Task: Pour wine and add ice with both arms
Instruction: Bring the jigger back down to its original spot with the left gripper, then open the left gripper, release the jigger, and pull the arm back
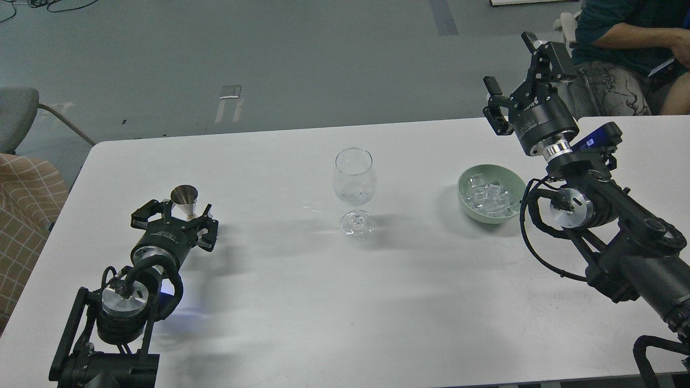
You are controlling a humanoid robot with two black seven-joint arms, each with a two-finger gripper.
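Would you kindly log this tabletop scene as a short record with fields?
surface: white table
centre: empty wine glass, upright
ice: clear cubes in green bowl, right of the glass
measuring cup: metal jigger, upright, left of the glass
left gripper: open, low, its fingers on either side of the jigger, not closed on it
right gripper: open, raised above and behind the bowl, holding nothing

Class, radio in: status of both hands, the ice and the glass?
Left hand open around metal jigger. Right hand open, raised, empty. Ice in green bowl; wine glass upright, centre, unobstructed.
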